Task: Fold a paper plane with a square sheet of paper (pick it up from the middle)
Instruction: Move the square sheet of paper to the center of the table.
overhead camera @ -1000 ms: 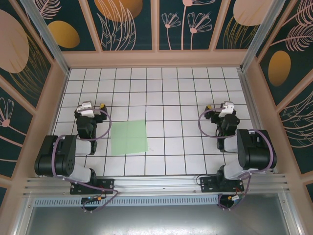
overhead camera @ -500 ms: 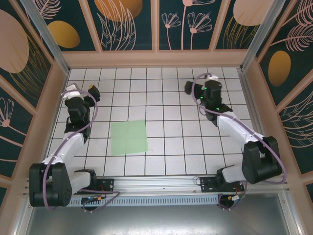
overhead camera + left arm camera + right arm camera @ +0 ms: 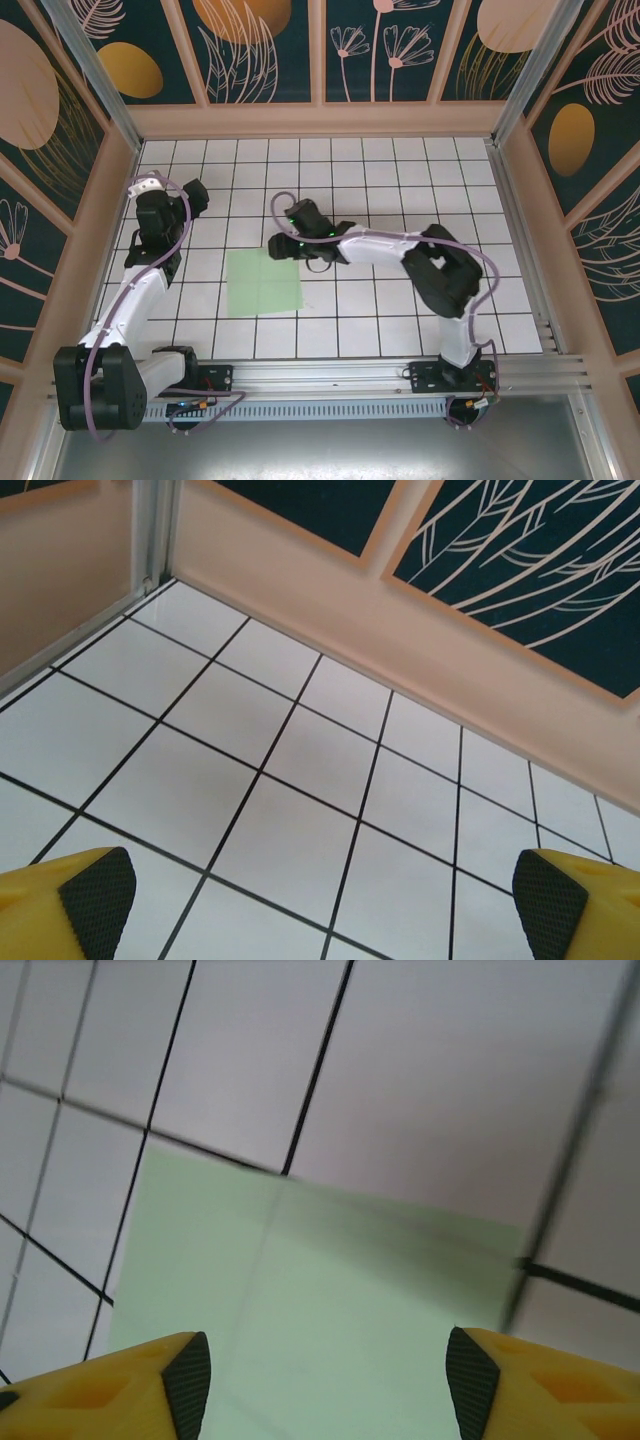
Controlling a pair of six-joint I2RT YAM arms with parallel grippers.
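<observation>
The right jaws stand partly open and hold nothing. In the right wrist view their two yellow fingers (image 3: 110,1385), tipped with black ridged pads (image 3: 188,1380), sit at the lower left and lower right of the frame with a clear gap between them. Flat beneath that gap lies the square sheet of thin pale mint-green paper (image 3: 330,1310). Its far edge slants across the middle of the frame, and a faint crease runs down it. The fingertips are above the paper, not touching it.

In the top view the right jaws hang over the upper right corner of the sheet (image 3: 264,281), at the end of the white right arm (image 3: 390,245), which stretches leftwards across the middle of the frame. The sheet lies unfolded, left of centre.

The left jaws are spread wide and empty. In the left wrist view their yellow fingers (image 3: 60,900) sit in the two bottom corners, with white tiles between them. In the top view they are in the upper left of the frame, well apart from the sheet, and the left arm (image 3: 135,290) runs up the left side.

The surface (image 3: 400,180) is white tile with black grid lines. Peach-coloured wooden walls (image 3: 320,120) enclose it, set with dark teal panels (image 3: 350,50) bearing pale leaf and flower drawings and orange ovals. An aluminium rail (image 3: 330,375) along the bottom of the frame carries both arm bases.
</observation>
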